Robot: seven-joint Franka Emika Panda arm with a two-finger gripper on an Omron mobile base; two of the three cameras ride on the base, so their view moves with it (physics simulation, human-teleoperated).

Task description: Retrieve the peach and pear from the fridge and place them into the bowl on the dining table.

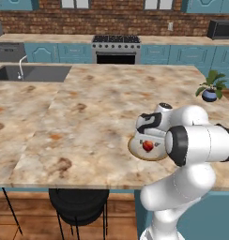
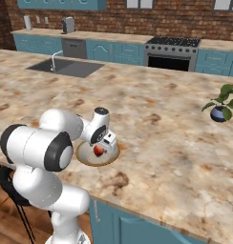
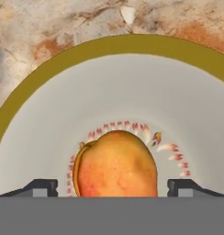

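- Here you see the tool [image 3: 112, 186] hanging low over the bowl [image 3: 132, 46], with its two dark fingertips [image 3: 40, 187] standing on either side of a fruit.
- In the hand view the fruit [image 3: 116, 164] looks orange-yellow with a redder blush toward its lower left, rounded, with a crease and a small dark nub at its upper left edge.
- In the two base views the same fruit reads as a small red ball [image 1: 148, 146] [image 2: 98, 150], so going by that colour you may take it for the peach; the hand view's yellower tint leaves this unsure.
- It sits in the middle of the bowl's pale inside, ringed by a circle of small red-and-white petal marks painted on the dish.
- The fingertips stand just beside the fruit, with a thin pale gap showing on each side; you cannot tell whether they are gripping it or have let it go.
- The bowl is a shallow dish with a tan-gold rim [image 1: 135, 152] [image 2: 82, 157], resting on the tabletop [image 1: 88, 122] [image 2: 175, 138] of beige marbled stone, close to the edge nearest the robot.
- Farther along the tabletop you find a small potted plant [image 1: 210, 86] [image 2: 222, 108], well apart from the bowl.
- A sink [image 1: 32, 72] [image 2: 66, 66] is set into the tabletop's far left part.
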